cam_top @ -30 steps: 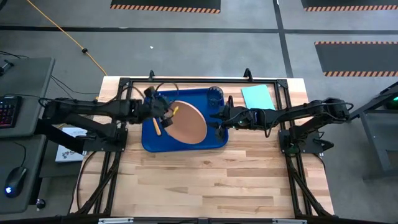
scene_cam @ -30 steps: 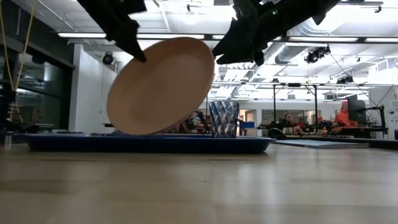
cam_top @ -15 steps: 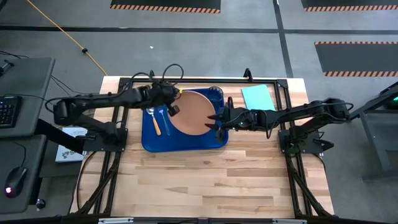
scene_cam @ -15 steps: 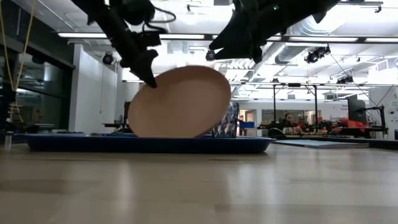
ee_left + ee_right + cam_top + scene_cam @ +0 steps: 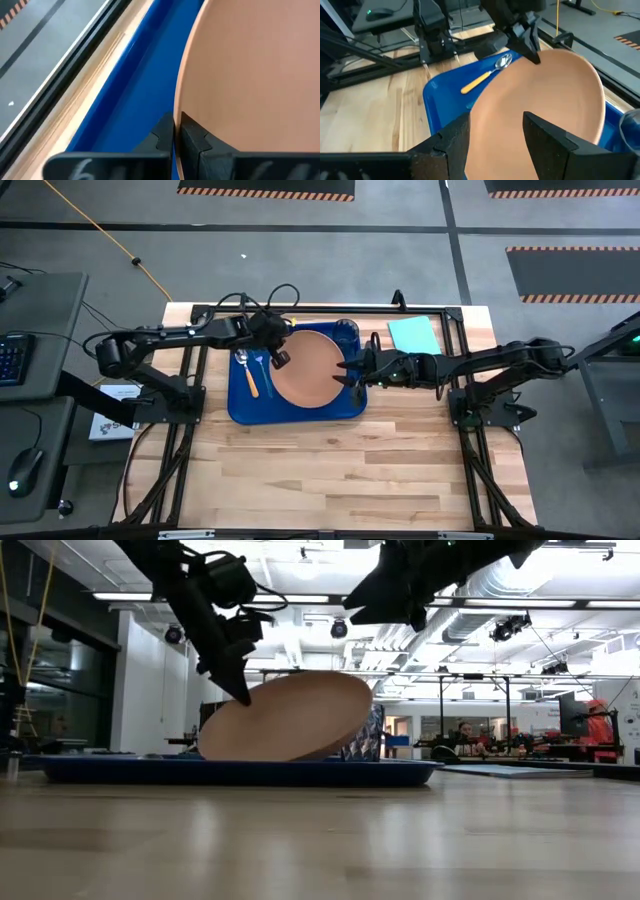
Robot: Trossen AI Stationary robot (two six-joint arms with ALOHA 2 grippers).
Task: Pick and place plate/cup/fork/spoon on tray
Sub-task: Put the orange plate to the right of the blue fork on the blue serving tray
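While left jaws pinch the tilted plate, right jaws gape over the tray holding cup and spoon.

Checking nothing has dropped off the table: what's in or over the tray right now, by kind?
Plates: 1, plate, tilted, its rim pinched in the left hand.
Cups: 1, cup.
Spoons: 1, spoon, orange handle.
Blue utensil beside the spoon: 1, kind unclear.
Total: 4, on the tray.

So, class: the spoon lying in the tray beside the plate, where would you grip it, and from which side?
Grip the spoon by its orange handle, coming straight down from above. It lies flat on the tray, so only the handle's narrow sides fit between fingers. The tilted plate probably crowds an approach from that side.
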